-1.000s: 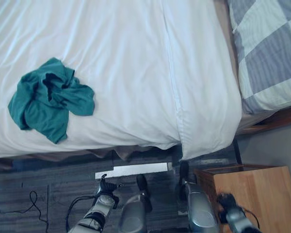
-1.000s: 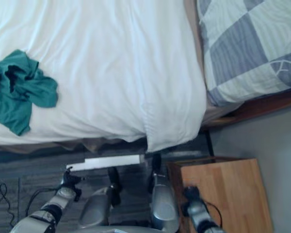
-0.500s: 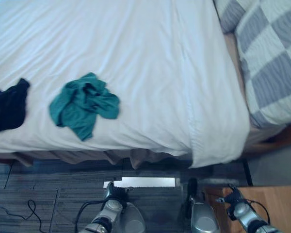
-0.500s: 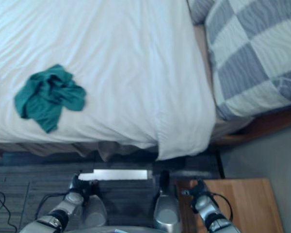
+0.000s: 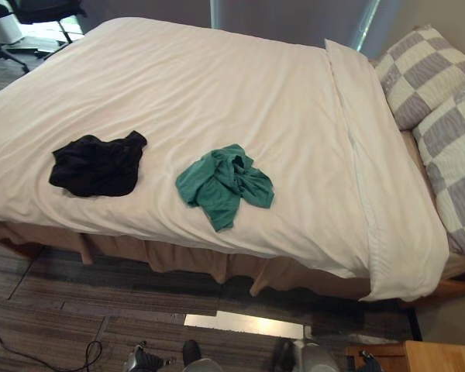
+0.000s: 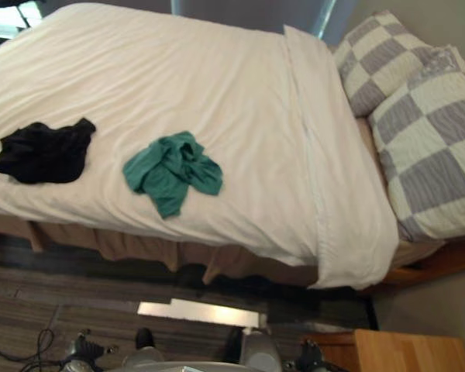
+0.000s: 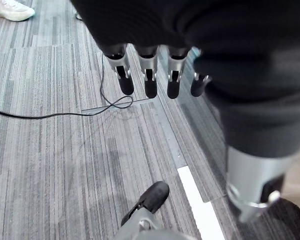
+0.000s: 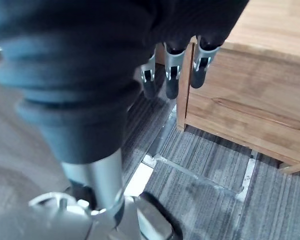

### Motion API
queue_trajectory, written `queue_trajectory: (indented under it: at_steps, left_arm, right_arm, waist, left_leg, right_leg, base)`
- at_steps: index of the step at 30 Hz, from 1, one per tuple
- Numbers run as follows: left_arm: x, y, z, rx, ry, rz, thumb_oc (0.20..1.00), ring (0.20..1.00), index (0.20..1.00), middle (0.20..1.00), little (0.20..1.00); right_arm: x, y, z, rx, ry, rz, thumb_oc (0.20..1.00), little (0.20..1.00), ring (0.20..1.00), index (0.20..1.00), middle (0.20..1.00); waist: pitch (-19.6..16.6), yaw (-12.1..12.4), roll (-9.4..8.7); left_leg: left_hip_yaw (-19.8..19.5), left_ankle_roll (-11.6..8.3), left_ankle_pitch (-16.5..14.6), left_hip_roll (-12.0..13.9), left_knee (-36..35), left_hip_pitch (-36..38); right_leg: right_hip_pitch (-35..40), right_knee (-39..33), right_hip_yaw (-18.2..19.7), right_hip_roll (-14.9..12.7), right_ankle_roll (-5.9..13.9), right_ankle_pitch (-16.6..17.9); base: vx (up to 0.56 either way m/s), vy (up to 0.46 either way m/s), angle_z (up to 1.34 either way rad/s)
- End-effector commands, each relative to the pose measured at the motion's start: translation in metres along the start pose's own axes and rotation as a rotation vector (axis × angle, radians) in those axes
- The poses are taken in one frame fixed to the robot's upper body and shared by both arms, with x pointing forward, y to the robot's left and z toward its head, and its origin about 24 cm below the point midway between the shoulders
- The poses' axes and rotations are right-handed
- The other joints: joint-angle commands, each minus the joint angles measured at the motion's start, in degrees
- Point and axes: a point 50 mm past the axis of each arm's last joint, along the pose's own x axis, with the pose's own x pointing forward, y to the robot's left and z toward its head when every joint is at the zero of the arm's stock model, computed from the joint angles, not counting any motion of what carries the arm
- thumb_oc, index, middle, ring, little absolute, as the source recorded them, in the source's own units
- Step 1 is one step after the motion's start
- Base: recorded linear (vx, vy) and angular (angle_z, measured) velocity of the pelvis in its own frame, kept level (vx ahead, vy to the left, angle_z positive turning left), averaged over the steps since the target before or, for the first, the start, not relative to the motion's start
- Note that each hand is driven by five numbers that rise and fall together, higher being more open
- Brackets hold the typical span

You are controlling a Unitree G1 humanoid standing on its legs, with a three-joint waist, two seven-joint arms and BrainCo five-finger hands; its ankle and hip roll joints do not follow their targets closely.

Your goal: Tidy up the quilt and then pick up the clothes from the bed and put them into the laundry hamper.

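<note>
Hanging over the grey carpet, the left hand (image 7: 155, 75) and right hand (image 8: 175, 65) are seen with fingers relaxed, nothing held. A crumpled green garment (image 5: 223, 180) lies on the white quilt (image 5: 217, 93), a crumpled black garment (image 5: 95, 164) at its nine o'clock.

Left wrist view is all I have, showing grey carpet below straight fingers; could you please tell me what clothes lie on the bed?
Observer: A crumpled teal fabric garment lies on the white quilt, near its front edge.
Operator: Anything else to collect?
Observer: A crumpled black fabric garment lies to its left, apart from it.
Operator: And the right robot hand?
Observer: It hangs open beside a light wooden cabinet, holding nothing.
</note>
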Motion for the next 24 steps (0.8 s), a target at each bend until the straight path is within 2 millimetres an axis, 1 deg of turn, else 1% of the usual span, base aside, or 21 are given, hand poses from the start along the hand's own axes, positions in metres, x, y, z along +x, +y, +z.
queue_trajectory:
  at_steps: [1,2,3,4,7,8,9,10,11,13,14,15,16,17,18,19,20,21,22,23,24]
  left_arm:
    - [0.006,0.018,0.045,-0.035,-0.146,0.077,1.000,1.000,1.000,1.000,1.000]
    - [0.004,0.011,0.043,-0.110,-0.142,0.065,1.000,1.000,1.000,1.000,1.000]
    - [0.004,0.011,0.043,-0.110,-0.142,0.065,1.000,1.000,1.000,1.000,1.000]
    - [0.002,0.010,0.056,-0.154,-0.183,0.075,1.000,1.000,1.000,1.000,1.000]
    - [0.000,0.002,0.056,-0.117,-0.198,0.051,1.000,1.000,1.000,1.000,1.000]
    - [0.000,0.000,0.057,-0.088,-0.212,0.043,1.000,1.000,1.000,1.000,1.000]
    - [-0.001,-0.003,0.059,-0.062,-0.227,0.038,1.000,1.000,1.000,1.000,1.000]
    - [-0.001,-0.003,0.059,-0.062,-0.227,0.038,1.000,1.000,1.000,1.000,1.000]
    - [-0.002,-0.002,0.069,-0.060,-0.264,0.042,1.000,1.000,1.000,1.000,1.000]
    - [-0.002,-0.002,0.073,-0.062,-0.279,0.040,1.000,1.000,1.000,1.000,1.000]
    - [-0.004,-0.002,0.082,-0.045,-0.319,0.032,1.000,1.000,1.000,1.000,1.000]
    - [-0.004,-0.001,0.083,-0.039,-0.327,0.030,1.000,1.000,1.000,1.000,1.000]
    - [-0.004,-0.001,0.083,-0.039,-0.327,0.030,1.000,1.000,1.000,1.000,1.000]
    - [-0.003,0.001,0.092,0.002,-0.359,0.020,1.000,1.000,1.000,1.000,1.000]
    - [-0.003,0.002,0.094,0.002,-0.359,0.020,1.000,1.000,1.000,1.000,1.000]
    - [-0.003,0.002,0.094,0.002,-0.359,0.021,1.000,1.000,1.000,1.000,1.000]
    - [-0.001,0.013,0.089,-0.007,-0.344,0.048,1.000,1.000,1.000,1.000,1.000]
    - [0.001,0.022,0.083,-0.016,-0.333,0.066,1.000,1.000,1.000,1.000,1.000]
    - [0.001,0.022,0.083,-0.016,-0.333,0.066,1.000,1.000,1.000,1.000,1.000]
    - [0.001,0.026,0.075,-0.006,-0.324,0.064,1.000,1.000,1.000,1.000,1.000]
    - [0.001,0.030,0.069,-0.009,-0.314,0.073,1.000,1.000,1.000,1.000,1.000]
  right_arm:
    - [0.003,0.005,0.040,0.021,-0.121,0.015,1.000,1.000,1.000,1.000,1.000]
    - [0.006,-0.001,0.036,-0.070,-0.093,-0.001,1.000,1.000,1.000,1.000,1.000]
    - [0.006,-0.001,0.036,-0.070,-0.093,-0.001,1.000,1.000,1.000,1.000,1.000]
    - [0.008,-0.009,0.037,-0.079,-0.085,-0.022,1.000,1.000,1.000,1.000,1.000]
    - [0.009,-0.014,0.032,-0.091,-0.060,-0.035,1.000,1.000,1.000,1.000,1.000]
    - [0.009,-0.015,0.032,-0.097,-0.065,-0.034,1.000,1.000,1.000,1.000,1.000]
    - [0.009,-0.016,0.032,-0.118,-0.075,-0.036,1.000,1.000,1.000,1.000,1.000]
    - [0.009,-0.016,0.032,-0.118,-0.075,-0.036,1.000,1.000,1.000,1.000,1.000]
    - [0.009,-0.020,0.032,-0.152,-0.088,-0.045,1.000,1.000,1.000,1.000,1.000]
    - [0.008,-0.022,0.030,-0.164,-0.091,-0.050,1.000,1.000,1.000,1.000,1.000]
    - [0.008,-0.027,0.025,-0.145,-0.082,-0.057,1.000,1.000,1.000,1.000,1.000]
    - [0.007,-0.024,0.026,-0.145,-0.097,-0.046,1.000,1.000,1.000,1.000,1.000]
    - [0.007,-0.024,0.026,-0.145,-0.096,-0.046,1.000,1.000,1.000,1.000,1.000]
    - [0.006,-0.014,0.024,-0.137,-0.089,0.007,1.000,1.000,1.000,1.000,1.000]
    - [0.005,-0.008,0.025,-0.155,-0.092,0.039,1.000,1.000,1.000,1.000,1.000]
    - [0.005,-0.007,0.025,-0.155,-0.092,0.040,1.000,1.000,1.000,1.000,1.000]
    - [0.003,0.003,0.044,-0.209,-0.167,0.071,1.000,1.000,1.000,1.000,1.000]
    - [0.003,0.006,0.054,-0.217,-0.202,0.077,1.000,1.000,1.000,1.000,1.000]
    - [0.003,0.006,0.055,-0.217,-0.202,0.077,1.000,1.000,1.000,1.000,1.000]
    - [-0.001,0.010,0.073,-0.211,-0.281,0.088,1.000,1.000,1.000,1.000,1.000]
    - [-0.004,0.013,0.083,-0.223,-0.338,0.106,1.000,1.000,1.000,1.000,1.000]
  waist:
    - [7.4,-0.8,-1.22]
    - [8.9,0.7,-0.20]
    - [8.9,0.7,-0.08]
    - [10.2,1.4,0.23]
    - [8.4,0.7,2.01]
    - [7.5,0.2,2.54]
    - [7.1,0.2,3.24]
    - [7.1,0.2,3.23]
    - [6.3,0.2,3.44]
    - [5.7,0.4,3.46]
    - [4.7,0.1,3.86]
    - [4.7,0.3,3.78]
    - [4.6,0.4,3.84]
    - [2.7,0.4,3.16]
    - [2.1,0.4,2.60]
    - [2.1,0.4,2.48]
    - [2.9,2.3,0.54]
    - [3.0,3.7,0.52]
    - [3.1,3.6,0.47]
    - [3.1,4.1,0.30]
    - [3.3,3.9,-0.06]
  left_leg:
    - [0.9,-0.40,-13.1,-4.9,23.5,-2.4]
    - [1.2,-3.89,-6.4,-2.7,38.6,-7.8]
    - [1.1,-3.95,-6.5,-2.5,38.9,-8.0]
    - [-1.2,-4.20,-4.3,-0.9,42.5,-11.7]
    - [0.1,-1.61,-8.4,3.6,26.1,-7.9]
    - [0.8,-0.72,-5.8,4.4,16.0,-6.6]
    - [0.4,-1.36,-2.0,5.5,7.3,-4.7]
    - [0.4,-1.36,-2.0,5.5,7.2,-4.7]
    - [-1.5,-2.47,1.6,9.6,-1.1,-4.9]
    - [-3.2,-2.98,2.9,11.0,-3.1,-5.2]
    - [-5.0,-4.51,4.7,13.9,-3.2,-5.6]
    - [-6.6,-5.05,5.8,14.1,-2.4,-5.1]
    - [-6.6,-5.04,5.8,14.2,-2.3,-5.3]
    - [-8.9,-5.71,2.7,13.1,1.5,-5.3]
    - [-8.7,-5.93,1.2,12.2,3.5,-5.8]
    - [-8.7,-5.89,1.1,12.1,3.7,-5.8]
    - [-5.4,-5.40,-2.6,9.7,6.7,-4.0]
    - [-2.9,-4.55,-3.7,9.2,7.2,-3.0]
    - [-3.0,-4.54,-3.7,9.2,7.3,-2.9]
    - [-2.2,-4.44,-4.6,8.7,7.1,-1.9]
    - [-1.8,-3.02,-4.1,7.4,6.8,-2.2]
  right_leg:
    - [5.6,-12.6,1.7,-0.4,1.31,1.7]
    - [9.1,-15.3,1.5,-0.5,-1.20,1.8]
    - [9.1,-15.3,1.4,-0.3,-1.26,1.8]
    - [9.7,-15.5,2.8,-0.6,-1.56,2.1]
    - [9.9,-15.9,2.4,-3.2,2.68,1.0]
    - [9.1,-16.0,2.1,-4.4,3.68,2.2]
    - [9.1,-15.4,2.4,-6.1,5.01,2.1]
    - [9.1,-15.4,2.4,-6.1,5.01,2.1]
    - [9.5,-14.6,3.7,-10.1,6.82,1.8]
    - [9.7,-14.1,4.5,-11.5,7.65,1.8]
    - [10.5,-13.7,5.5,-15.2,9.64,2.7]
    - [10.6,-13.1,6.5,-16.9,10.66,3.6]
    - [10.5,-13.2,6.6,-16.8,10.64,3.7]
    - [13.0,-14.9,7.4,-20.2,13.11,6.0]
    - [13.5,-14.7,7.2,-22.0,13.89,8.9]
    - [13.6,-14.8,7.1,-22.1,13.89,9.0]
    - [11.2,-14.3,3.4,-27.5,13.76,20.9]
    - [10.6,-13.0,-2.5,-29.8,12.46,20.2]
    - [10.7,-13.0,-2.6,-29.8,12.48,20.1]
    - [10.6,-10.5,-4.4,-28.4,12.13,17.6]
    - [8.5,-7.5,-2.9,-25.4,10.64,15.8]
  base:
    - [0.07,0.240,-0.38]
    - [0.07,0.237,-0.43]
    - [-0.02,0.267,-0.73]
    - [0.00,0.269,-0.57]
    - [0.10,0.472,-0.21]
    - [0.12,0.648,0.11]
    - [0.03,0.480,0.18]
    - [0.06,0.744,0.48]
    - [0.03,0.487,0.49]
    - [0.07,0.786,0.26]
    - [0.09,1.149,-0.14]
    - [0.05,0.900,-0.21]
    - [0.10,0.927,0.04]
    - [0.13,0.839,-0.07]
    - [0.13,0.841,-0.04]
    - [-0.06,0.730,-0.31]
    - [-0.14,0.680,-0.28]
    - [-0.14,0.678,-0.87]
    - [-0.04,0.392,-1.48]
    - [-0.05,0.367,-1.68]
    - [-0.06,0.533,-1.12]
